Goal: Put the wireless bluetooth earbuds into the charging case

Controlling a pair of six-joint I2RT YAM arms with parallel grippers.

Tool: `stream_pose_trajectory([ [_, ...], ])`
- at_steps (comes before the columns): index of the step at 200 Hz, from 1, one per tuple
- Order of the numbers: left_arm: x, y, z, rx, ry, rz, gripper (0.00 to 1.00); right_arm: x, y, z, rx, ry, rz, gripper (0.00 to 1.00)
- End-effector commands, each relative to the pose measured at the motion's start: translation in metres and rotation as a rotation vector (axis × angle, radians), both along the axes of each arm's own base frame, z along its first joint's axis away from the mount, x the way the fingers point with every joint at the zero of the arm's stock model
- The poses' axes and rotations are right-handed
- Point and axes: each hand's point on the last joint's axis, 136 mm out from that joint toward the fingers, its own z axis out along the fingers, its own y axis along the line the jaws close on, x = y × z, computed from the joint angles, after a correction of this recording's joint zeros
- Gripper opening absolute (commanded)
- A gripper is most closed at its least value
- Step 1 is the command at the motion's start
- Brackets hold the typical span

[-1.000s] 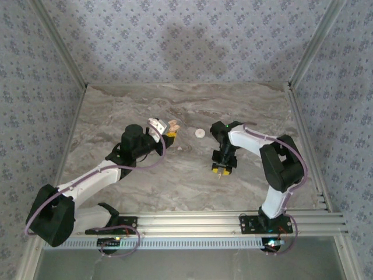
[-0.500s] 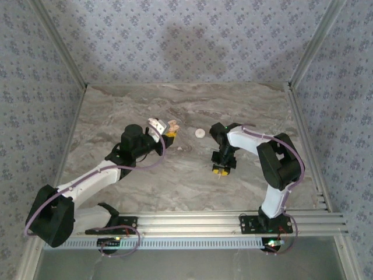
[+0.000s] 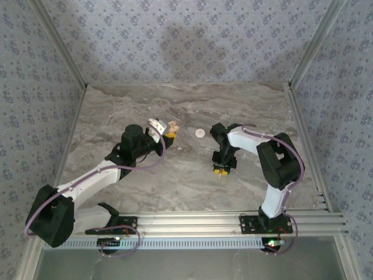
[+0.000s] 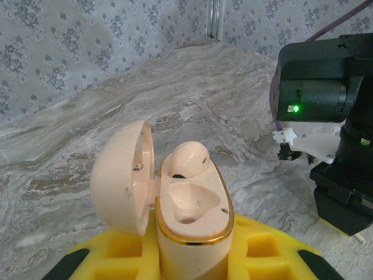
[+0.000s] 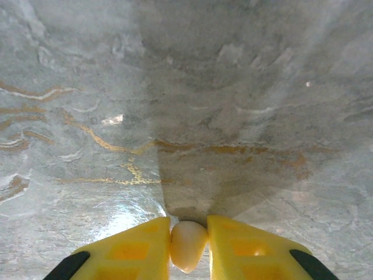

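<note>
Pinching an earbud (image 5: pixel 187 239) between nearly closed fingers, the right gripper (image 5: pixel 188 249) hangs low over the table (image 5: pixel 116 87). The left gripper (image 4: pixel 192 262) is clamped on the opened case (image 4: pixel 192 204), another earbud (image 4: pixel 187 158) seated inside.

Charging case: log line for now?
left gripper: shut on charging case, lid open | first earbud: seated, other slot empty | right gripper: shut on second earbud

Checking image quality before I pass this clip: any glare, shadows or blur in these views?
Right wrist: a broad shadow falls across the marble table ahead of the right gripper, with a glare patch beside it; the earbud it grips is sharp. Left wrist: the open charging case is crisp. Top external: a soft shadow on the back wall.
</note>
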Motion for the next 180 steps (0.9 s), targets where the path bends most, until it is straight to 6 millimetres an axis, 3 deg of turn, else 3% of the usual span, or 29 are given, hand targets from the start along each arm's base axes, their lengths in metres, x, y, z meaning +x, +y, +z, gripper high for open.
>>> stream_pose_trajectory([
  [1,0.001,-0.002,0.026,-0.030,-0.061,-0.020,0.17,0.007,-0.006,0.000,-0.011,-0.071,0.004,0.23],
  [30,-0.001,-0.008,0.018,-0.053,-0.052,-0.047,0.17,0.025,0.007,0.025,0.089,-0.228,0.027,0.21],
  [48,-0.004,-0.015,0.013,-0.070,-0.045,-0.090,0.17,0.041,0.016,0.051,0.159,-0.363,0.068,0.21],
  [90,-0.009,-0.030,0.012,-0.107,-0.060,-0.189,0.17,0.072,0.033,0.137,0.313,-0.738,0.182,0.22],
  [114,-0.011,-0.040,0.016,-0.116,-0.055,-0.247,0.17,0.075,0.043,0.189,0.408,-0.912,0.284,0.22],
  [145,-0.015,-0.052,0.023,-0.132,-0.051,-0.324,0.17,0.069,0.061,0.242,0.527,-1.070,0.427,0.22],
  [180,-0.022,-0.060,0.034,-0.141,-0.073,-0.398,0.17,0.063,0.080,0.284,0.641,-1.189,0.534,0.23],
])
